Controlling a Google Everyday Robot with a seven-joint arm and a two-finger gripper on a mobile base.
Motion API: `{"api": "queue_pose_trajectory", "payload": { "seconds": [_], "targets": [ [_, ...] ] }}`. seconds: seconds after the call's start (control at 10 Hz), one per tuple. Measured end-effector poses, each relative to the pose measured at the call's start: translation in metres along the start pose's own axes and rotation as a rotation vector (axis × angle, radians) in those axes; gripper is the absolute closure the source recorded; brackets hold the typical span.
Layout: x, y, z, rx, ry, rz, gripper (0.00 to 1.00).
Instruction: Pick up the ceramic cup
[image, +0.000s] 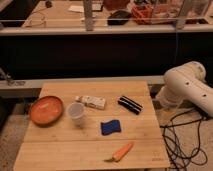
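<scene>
- Your tool is sitting out of sight near the arm (186, 90), right of the desk (60, 150), jaws standing wide.
- The ceramic cup (76, 112) is standing free, well apart to its left.

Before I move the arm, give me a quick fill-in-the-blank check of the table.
The ceramic cup stands beside the shallow orange ____.
Nearest the table's front edge lies the ____.
The gripper is out of view; only the white arm shows, at the picture's ____ edge.
Missing: bowl, carrot, right.
</scene>
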Motion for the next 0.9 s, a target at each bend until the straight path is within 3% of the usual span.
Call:
{"api": "queue_pose_trajectory", "payload": {
  "seconds": [0.3,0.6,0.9],
  "targets": [
    [-0.002,0.0,-0.002,0.004,0.003,-0.008,0.2],
    [-0.05,-0.005,-0.02,0.036,0.018,-0.094,0.2],
    [-0.123,-0.009,-0.04,0.075,0.034,-0.199,0.2]
  ]
}}
